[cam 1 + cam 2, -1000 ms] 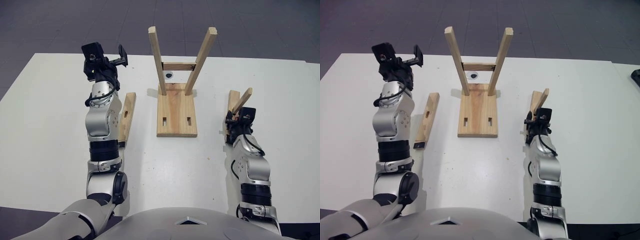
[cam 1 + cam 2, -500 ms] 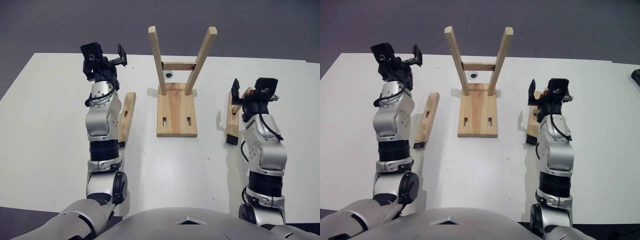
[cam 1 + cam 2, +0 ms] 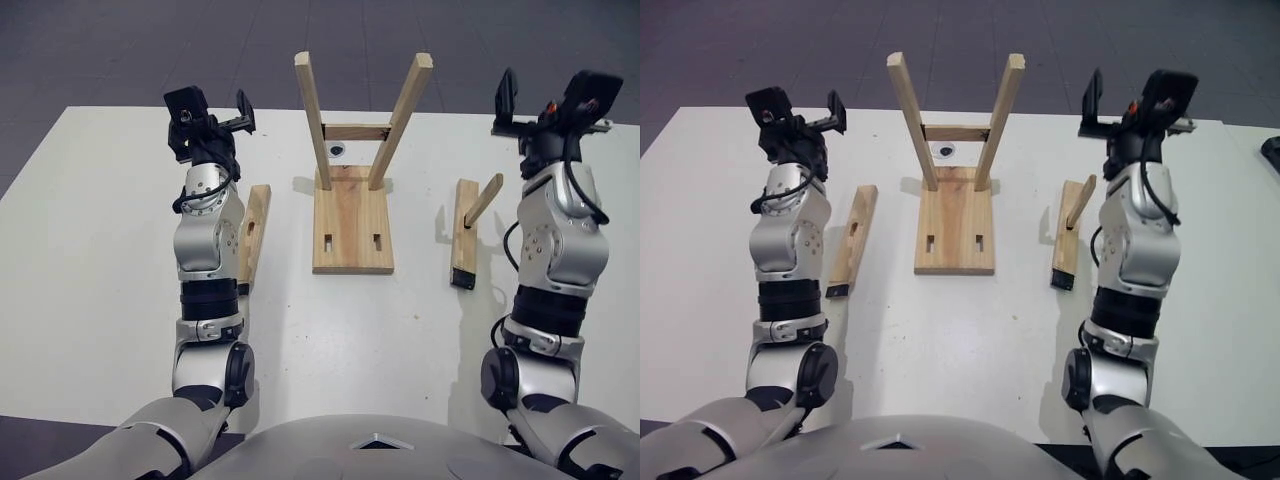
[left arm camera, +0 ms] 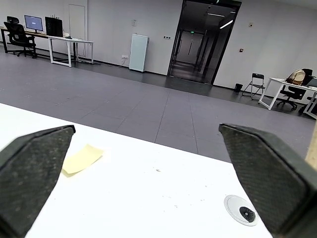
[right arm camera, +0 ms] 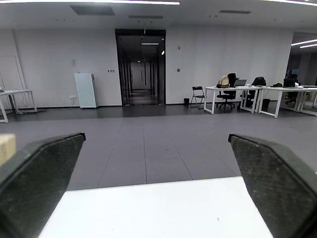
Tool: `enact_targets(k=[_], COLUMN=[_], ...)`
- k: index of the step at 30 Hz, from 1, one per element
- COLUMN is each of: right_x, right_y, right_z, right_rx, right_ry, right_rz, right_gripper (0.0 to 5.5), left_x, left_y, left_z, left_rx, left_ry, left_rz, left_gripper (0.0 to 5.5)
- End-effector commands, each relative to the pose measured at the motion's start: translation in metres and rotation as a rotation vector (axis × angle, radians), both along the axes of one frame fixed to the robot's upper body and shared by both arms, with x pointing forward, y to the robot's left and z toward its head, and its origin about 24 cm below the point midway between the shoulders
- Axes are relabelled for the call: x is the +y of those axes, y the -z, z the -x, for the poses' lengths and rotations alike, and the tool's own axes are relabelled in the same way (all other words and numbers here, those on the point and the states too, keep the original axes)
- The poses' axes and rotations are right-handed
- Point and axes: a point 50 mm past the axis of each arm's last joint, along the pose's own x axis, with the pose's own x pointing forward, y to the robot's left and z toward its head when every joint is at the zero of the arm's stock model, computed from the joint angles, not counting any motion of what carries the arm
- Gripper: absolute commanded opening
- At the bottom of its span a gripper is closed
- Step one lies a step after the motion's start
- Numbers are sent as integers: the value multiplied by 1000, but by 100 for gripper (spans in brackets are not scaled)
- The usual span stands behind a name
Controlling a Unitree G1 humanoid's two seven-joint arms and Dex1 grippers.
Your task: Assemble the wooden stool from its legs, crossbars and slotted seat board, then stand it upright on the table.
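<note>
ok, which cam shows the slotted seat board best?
Left eye view: the seat board lies flat mid-table, with both empty slots and the two legs standing at its far end in full sight. Right eye view gives the same. Both wrist views look over the table into the room.

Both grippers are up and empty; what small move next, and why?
Probably lower the left gripper onto the loose leg beside it: the gripper is open, the leg lies flat, and two near slots in the seat board stand empty.
</note>
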Motion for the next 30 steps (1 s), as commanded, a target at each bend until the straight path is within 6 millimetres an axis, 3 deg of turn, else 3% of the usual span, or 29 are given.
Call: enact_targets(k=[1, 3, 8, 9, 11, 18, 22, 26, 30], right_x=[2, 1, 2, 2, 1, 6, 3, 3, 16], right_y=[-42, -16, 111, 130, 148, 134, 112, 81, 54], right_z=[-2, -5, 17, 21, 21, 7, 6, 17, 37], right_rx=[-162, -61, 385, 450, 493, 404, 314, 191, 98], right_ry=[2, 28, 44, 53, 77, 58, 60, 69, 44], right_rz=[17, 41, 91, 97, 127, 110, 69, 5, -9], right_gripper=[538, 538, 538, 538, 538, 538, 538, 538, 538], left_x=[1, -1, -2, -1, -1, -5, -6, -4, 6], left_y=[0, 2, 7, 9, 12, 17, 20, 25, 25], left_z=[0, 0, -2, -2, -4, -13, -15, -14, -11], left_rx=[1, 6, 29, 35, 45, 57, 56, 66, 58], left_ry=[-15, -9, 7, 5, 6, 20, 17, 13, -23], left_rz=[-3, -7, -27, -29, -31, -29, -22, -36, -34], left_gripper=[540, 540, 540, 540, 540, 540, 540, 540, 540])
